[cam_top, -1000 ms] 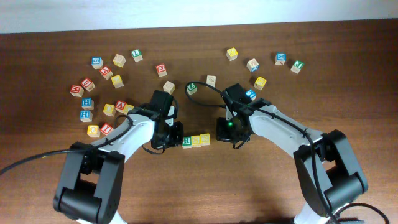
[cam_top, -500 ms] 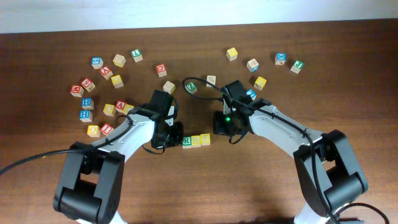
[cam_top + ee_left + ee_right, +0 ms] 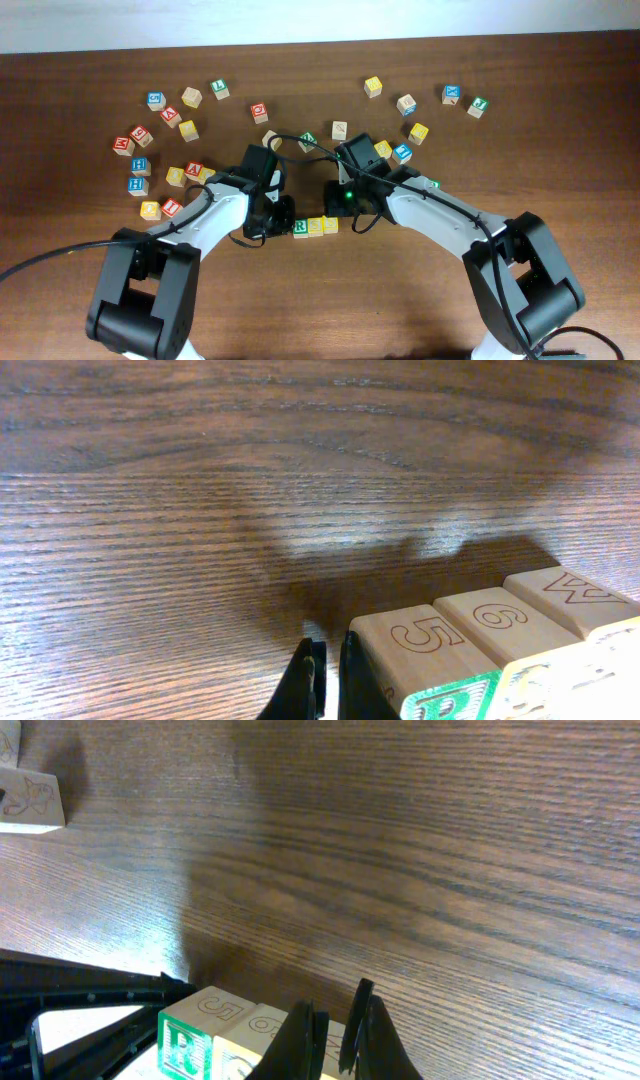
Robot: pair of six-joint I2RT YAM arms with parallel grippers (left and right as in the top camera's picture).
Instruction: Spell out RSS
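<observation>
Now versus a second back: my right arm has swung in toward the green R cube (image 3: 300,229). Its gripper sat well off past the far end of the row and is now close behind the yellow cubes.
Unchanged: my left arm and the three cubes in the row lie as they did.
Row: the green R cube, the middle yellow cube (image 3: 315,227) and the end yellow cube (image 3: 330,224) touch side by side on the table (image 3: 400,300). The row runs from the R cube toward my right arm.
Letters: the white R reads plainly from overhead, but the yellow tops are too small for me to read.
Side faces: the left wrist view shows 5 on the R cube, 6 on the middle one and W on the end one.
Left gripper (image 3: 328,655): the fingers are pinched to a sliver with nothing between them. The tips are low at the table, hard by the R cube's outer side, and I cannot confirm contact.
Right gripper (image 3: 338,1010): the fingers are pressed together and empty. They sit just beside the yellow cubes, away from the R cube, and I cannot tell whether they touch.
Cable (image 3: 300,135): it loops over another green cube (image 3: 308,141) behind the R cube.
Loose cubes (image 3: 188,130): they are scattered in an arc behind the R cube, well apart from it.
</observation>
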